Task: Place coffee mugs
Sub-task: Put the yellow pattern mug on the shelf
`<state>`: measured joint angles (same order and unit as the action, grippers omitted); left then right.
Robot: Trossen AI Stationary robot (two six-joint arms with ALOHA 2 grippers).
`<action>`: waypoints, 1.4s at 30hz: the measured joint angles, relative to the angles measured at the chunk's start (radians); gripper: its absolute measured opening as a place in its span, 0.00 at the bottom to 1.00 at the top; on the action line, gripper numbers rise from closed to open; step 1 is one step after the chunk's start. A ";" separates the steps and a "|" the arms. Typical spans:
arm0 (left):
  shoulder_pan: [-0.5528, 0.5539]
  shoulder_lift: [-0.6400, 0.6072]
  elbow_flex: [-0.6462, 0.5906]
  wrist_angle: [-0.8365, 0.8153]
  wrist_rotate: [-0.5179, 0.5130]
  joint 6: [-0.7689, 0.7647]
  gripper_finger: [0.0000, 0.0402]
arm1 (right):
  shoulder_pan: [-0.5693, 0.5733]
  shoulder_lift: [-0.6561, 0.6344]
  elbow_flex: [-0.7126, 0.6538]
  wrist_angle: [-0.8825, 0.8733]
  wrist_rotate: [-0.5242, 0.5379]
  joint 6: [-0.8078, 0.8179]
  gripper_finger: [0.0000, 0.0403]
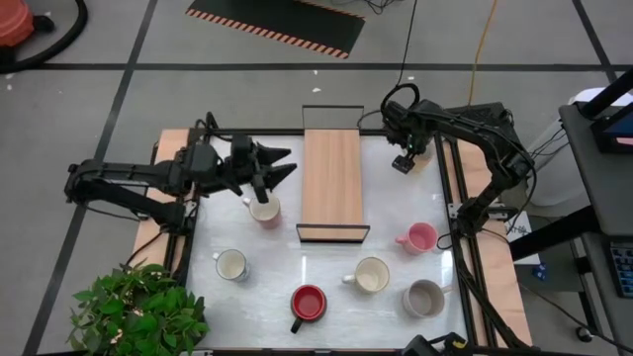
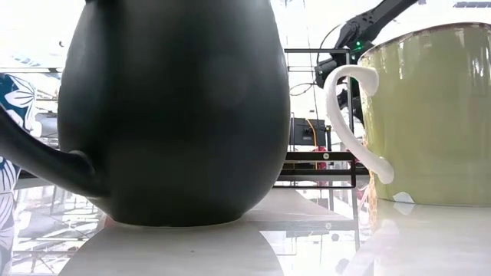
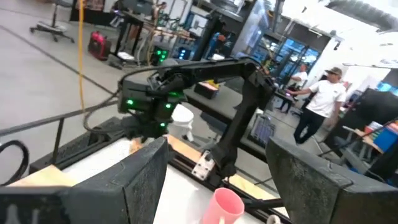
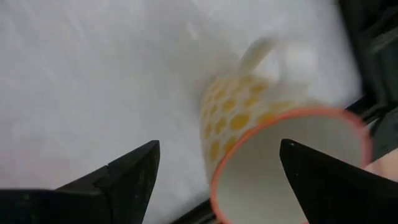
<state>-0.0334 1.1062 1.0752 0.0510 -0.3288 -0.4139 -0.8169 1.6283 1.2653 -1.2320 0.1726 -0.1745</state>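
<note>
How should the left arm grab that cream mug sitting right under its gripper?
Come straight down on the cream mug and pinch its rim wall on the side away from the handle. It stands upright with its mouth open upward, just below the open left gripper, so the rim is exposed.

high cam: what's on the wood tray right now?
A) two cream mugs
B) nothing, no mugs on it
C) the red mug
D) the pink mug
B: the wood tray shows only bare wood in the high view, while the pink mug, the red mug and the cream mug all stand on the white table nearer the front edge.
</note>
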 joint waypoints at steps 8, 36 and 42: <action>0.001 0.029 0.000 0.013 -0.028 0.050 0.69 | -0.001 0.000 -0.074 -0.045 0.006 -0.018 0.73; 0.046 0.023 0.001 -0.086 -0.009 -0.057 0.69 | 0.208 -0.118 0.383 -0.315 -0.199 0.253 0.02; 0.068 0.023 0.001 -0.084 0.041 0.006 0.69 | 0.340 -0.046 0.644 -0.337 -0.182 0.341 0.02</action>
<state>0.0347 1.1290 1.0763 -0.0328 -0.2875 -0.4080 -0.4768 1.5820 1.9096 -1.5688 -0.0090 0.1668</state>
